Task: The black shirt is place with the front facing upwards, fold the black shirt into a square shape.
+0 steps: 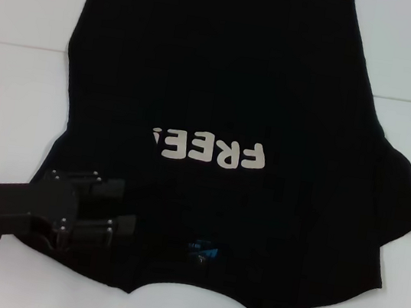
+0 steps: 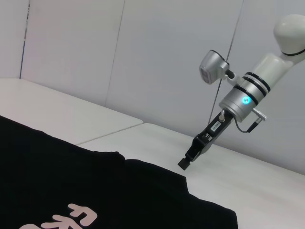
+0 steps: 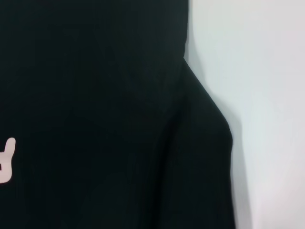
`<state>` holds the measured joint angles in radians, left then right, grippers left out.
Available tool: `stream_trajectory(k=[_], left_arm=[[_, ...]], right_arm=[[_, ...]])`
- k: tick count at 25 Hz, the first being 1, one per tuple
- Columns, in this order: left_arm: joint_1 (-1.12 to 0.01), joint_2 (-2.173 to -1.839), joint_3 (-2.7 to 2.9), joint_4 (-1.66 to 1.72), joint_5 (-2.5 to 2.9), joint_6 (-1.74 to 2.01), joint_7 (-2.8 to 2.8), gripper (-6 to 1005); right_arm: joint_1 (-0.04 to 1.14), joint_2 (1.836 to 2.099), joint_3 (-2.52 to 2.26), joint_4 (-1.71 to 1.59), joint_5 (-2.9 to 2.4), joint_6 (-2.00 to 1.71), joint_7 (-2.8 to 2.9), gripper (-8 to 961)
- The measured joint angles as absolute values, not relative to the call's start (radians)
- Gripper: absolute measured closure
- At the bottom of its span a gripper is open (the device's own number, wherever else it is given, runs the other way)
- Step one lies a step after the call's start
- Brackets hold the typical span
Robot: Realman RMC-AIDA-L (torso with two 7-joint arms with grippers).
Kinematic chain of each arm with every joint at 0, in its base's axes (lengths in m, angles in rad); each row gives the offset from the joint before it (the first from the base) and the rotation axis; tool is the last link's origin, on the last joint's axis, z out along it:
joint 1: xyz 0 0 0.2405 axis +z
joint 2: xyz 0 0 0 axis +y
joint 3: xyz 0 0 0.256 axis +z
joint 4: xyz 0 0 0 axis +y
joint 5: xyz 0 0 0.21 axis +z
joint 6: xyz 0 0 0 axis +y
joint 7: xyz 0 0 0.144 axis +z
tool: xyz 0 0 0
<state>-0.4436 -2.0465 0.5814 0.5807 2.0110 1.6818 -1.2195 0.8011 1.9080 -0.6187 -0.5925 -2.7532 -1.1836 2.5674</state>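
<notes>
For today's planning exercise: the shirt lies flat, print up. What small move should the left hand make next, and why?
Probably lower and close on the cloth beneath it. The left hand sits open over the black shirt at its near left side, beside the collar, and no fold has been made. The right hand hangs above the table by the other side.

I take this for a robot lab or test cell, not a home or shop. The table (image 1: 13, 94) I work over is plain white and bare apart from the shirt (image 1: 223, 87) laid out flat on it, and a seam (image 2: 107, 130) shows it is made of joined white tops. Behind the table stands a wall (image 2: 157, 52) of smooth pale panels with thin vertical joints, no window, shelf or decoration on it. Above the table's far side hangs a silver and white robot arm (image 2: 248, 93) with a lit blue ring.
</notes>
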Motion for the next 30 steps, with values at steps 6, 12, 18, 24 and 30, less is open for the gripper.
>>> stream_trajectory(k=[6,12,18,24,30], left_arm=[[-0.443,-2.045,0.581,0.584,2.011,1.688,-1.222,330],[-0.443,-2.044,0.581,0.584,2.011,1.69,-1.223,330],[-0.443,-2.043,0.581,0.584,2.011,1.69,-1.224,331],[-0.443,-2.044,0.581,0.583,2.011,1.689,-1.224,331],[-0.443,-2.045,0.581,0.581,2.011,1.688,-1.224,330]], right_arm=[[0.799,1.904,-0.621,-0.593,-2.752,-1.181,2.539,904],[0.799,1.916,-0.633,-0.583,-2.758,-1.149,2.539,611],[0.801,1.92,-0.645,-0.575,-2.759,-1.135,2.542,438],[0.809,1.93,-0.649,-0.559,-2.76,-1.119,2.539,285],[0.813,1.936,-0.669,-0.544,-2.759,-1.101,2.546,77]])
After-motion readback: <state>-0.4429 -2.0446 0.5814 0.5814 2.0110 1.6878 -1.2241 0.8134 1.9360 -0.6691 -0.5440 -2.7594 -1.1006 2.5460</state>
